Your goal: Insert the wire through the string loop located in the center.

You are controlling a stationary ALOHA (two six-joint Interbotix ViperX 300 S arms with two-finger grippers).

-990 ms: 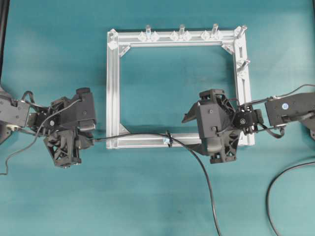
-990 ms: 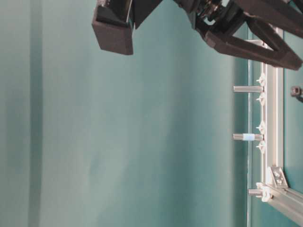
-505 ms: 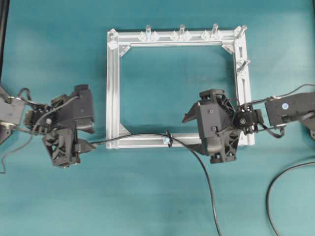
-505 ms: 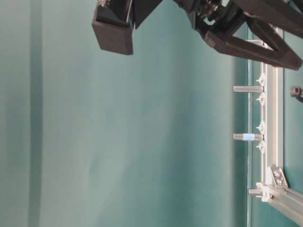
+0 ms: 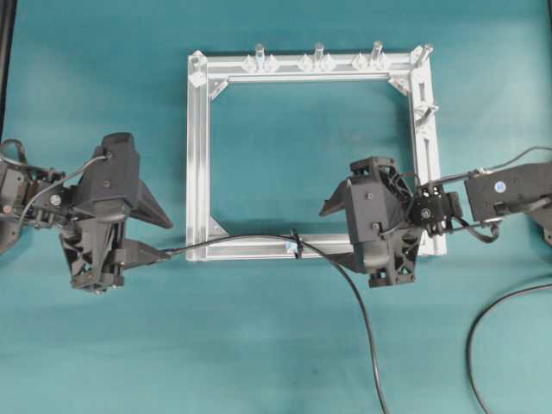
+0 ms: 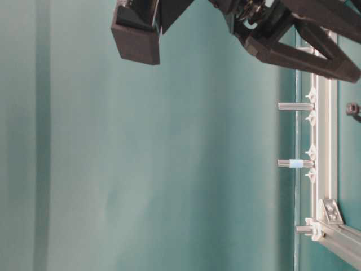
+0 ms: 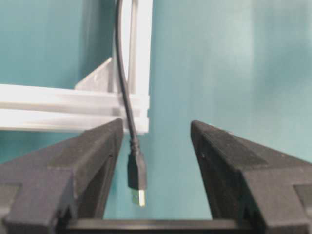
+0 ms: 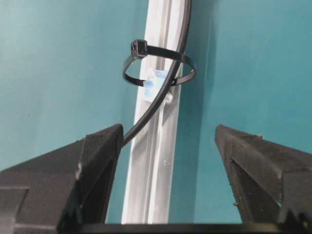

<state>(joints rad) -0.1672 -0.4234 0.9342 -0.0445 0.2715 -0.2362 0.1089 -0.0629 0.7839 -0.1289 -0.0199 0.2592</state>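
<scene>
overhead exterior view, item one: the wire (image 5: 259,237), a thin black flexible cable. it comes up from the bottom edge of the teal table (image 5: 276,345), passes through the string loop (image 5: 296,241) at the middle of the near rail of the aluminium frame (image 5: 197,155), then runs along that rail past the frame's near left corner. its slim plug end lies on the table just outside that corner, between the jaws of the left gripper (image 5: 159,237).

item two, left wrist view: the plug (image 7: 137,178) is dark with a pale metallic tip, lying free between the spread pads of the left gripper; neither pad touches it. claw state: wide, holding nothing.

item three, right wrist view: the string loop (image 8: 158,66) reads as a black zip-tie ring with a small square head, seated on a pale blue-white mount on the rail. the wire (image 8: 161,95) crosses inside the ring. the right gripper (image 8: 165,161) stands wide and empty, short of the loop.

judgement on step: threading looks done; the wire sits through the centre loop and the left claw appears to have let go.

next move, as judged: both arms clear away without snagging the cable or dragging the plug back through the ring.
</scene>
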